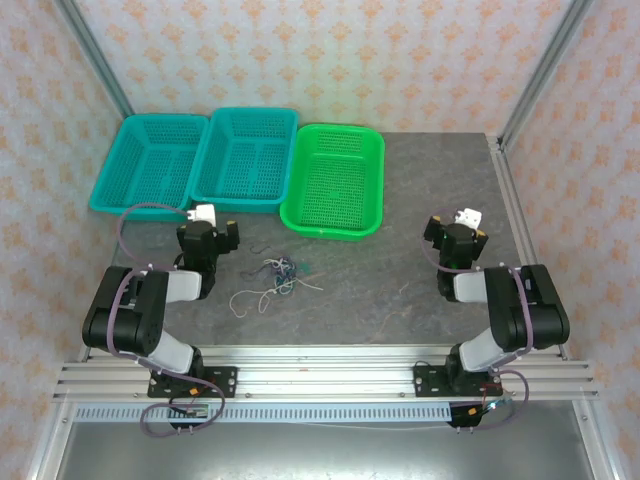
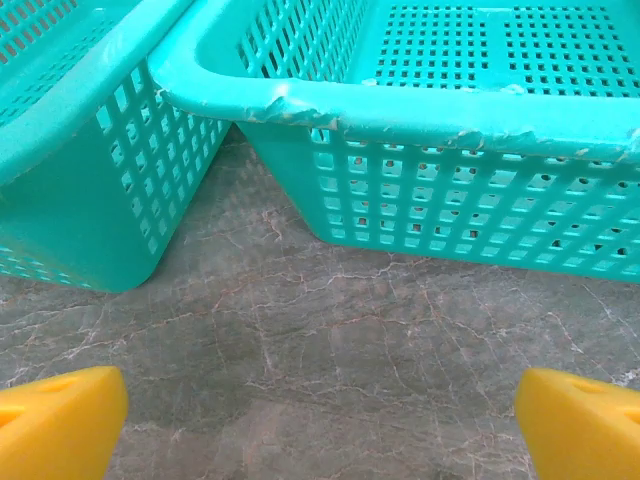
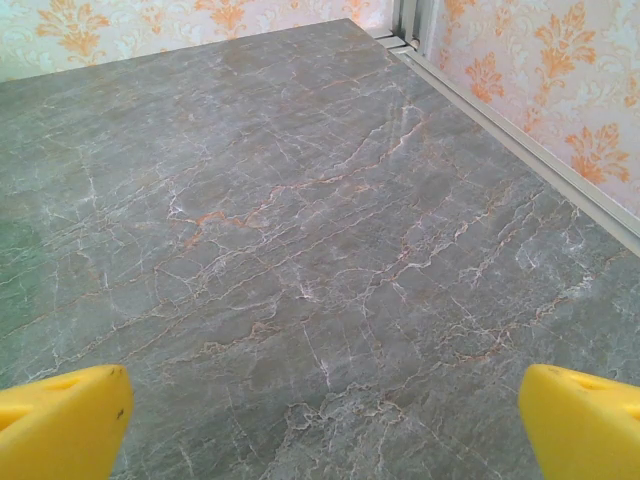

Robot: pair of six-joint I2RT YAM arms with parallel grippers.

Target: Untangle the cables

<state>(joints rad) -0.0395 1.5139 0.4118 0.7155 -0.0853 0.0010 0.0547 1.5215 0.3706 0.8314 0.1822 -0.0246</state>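
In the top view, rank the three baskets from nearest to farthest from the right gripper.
1. Green basket, just left of the right gripper.
2. Middle teal basket, farther left.
3. Left teal basket, far left.

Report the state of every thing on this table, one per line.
cables: bunched and tangled, not held
left tool: open, empty
right tool: open, empty
left teal basket: upright, empty
middle teal basket: upright, empty
green basket: upright, empty
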